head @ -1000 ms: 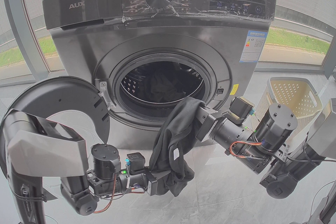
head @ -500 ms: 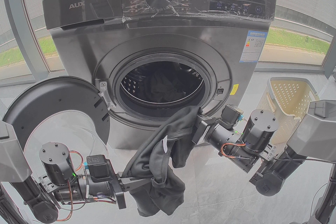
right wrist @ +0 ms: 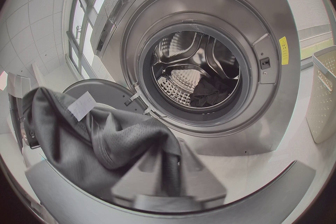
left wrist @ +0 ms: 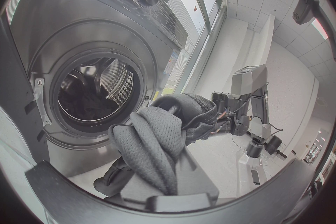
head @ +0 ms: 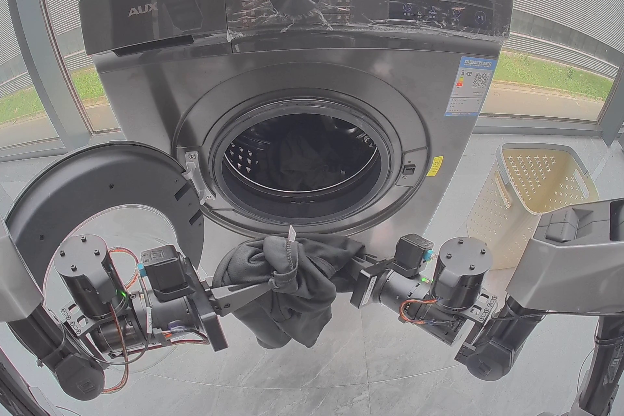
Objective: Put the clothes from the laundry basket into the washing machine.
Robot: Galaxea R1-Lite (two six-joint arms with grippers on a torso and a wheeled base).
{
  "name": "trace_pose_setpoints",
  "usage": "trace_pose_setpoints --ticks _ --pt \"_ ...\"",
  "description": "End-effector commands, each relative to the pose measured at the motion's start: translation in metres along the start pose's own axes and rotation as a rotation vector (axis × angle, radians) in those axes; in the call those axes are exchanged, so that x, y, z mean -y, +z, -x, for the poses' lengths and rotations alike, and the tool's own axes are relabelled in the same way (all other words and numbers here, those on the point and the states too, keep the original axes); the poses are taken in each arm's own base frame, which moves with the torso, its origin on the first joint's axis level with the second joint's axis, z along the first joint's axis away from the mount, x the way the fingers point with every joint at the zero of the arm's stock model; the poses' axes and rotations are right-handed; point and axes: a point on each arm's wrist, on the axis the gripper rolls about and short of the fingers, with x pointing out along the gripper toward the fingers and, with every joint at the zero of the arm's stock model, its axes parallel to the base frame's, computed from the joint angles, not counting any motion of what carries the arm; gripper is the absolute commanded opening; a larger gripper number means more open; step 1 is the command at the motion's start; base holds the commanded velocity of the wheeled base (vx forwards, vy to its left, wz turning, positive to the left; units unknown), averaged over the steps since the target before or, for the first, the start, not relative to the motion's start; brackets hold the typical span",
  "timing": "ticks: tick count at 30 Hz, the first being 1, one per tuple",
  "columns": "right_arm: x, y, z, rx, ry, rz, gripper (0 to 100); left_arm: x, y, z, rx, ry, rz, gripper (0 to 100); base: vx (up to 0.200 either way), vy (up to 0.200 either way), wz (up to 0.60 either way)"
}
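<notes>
1 washing machine (head: 162, 79), door (head: 97, 196) swung open on the robot's left. 1 dark garment (head: 292, 281) in the air, bunched between the 2 arms, just below the drum (head: 244, 158) opening. 1 more dark item (head: 302, 158) lies inside the drum. 1 laundry basket (head: 500, 216) on the floor (head: 403, 365) by the machine's right side. both arms low, forearms pointing inward at each other. left end effector (head: 263, 288) clamped on the garment's left end, right end effector (head: 351, 266) opening to let go of its right end.
</notes>
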Motion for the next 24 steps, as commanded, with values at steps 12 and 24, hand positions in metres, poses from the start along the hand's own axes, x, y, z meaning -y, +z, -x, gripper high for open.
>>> trace_pose_setpoints --ticks 12,24 --pt "0.026 0.015 0.088 -0.108 -0.123 0.068 100 -0.006 0.006 -0.009 0.054 0.163 0.006 0 0.0 0.0 0.0" --pt "0.055 0.033 0.093 -0.043 -0.246 0.109 100 -0.021 0.004 -0.022 0.086 0.366 0.01 0 0.0 0.0 0.0"
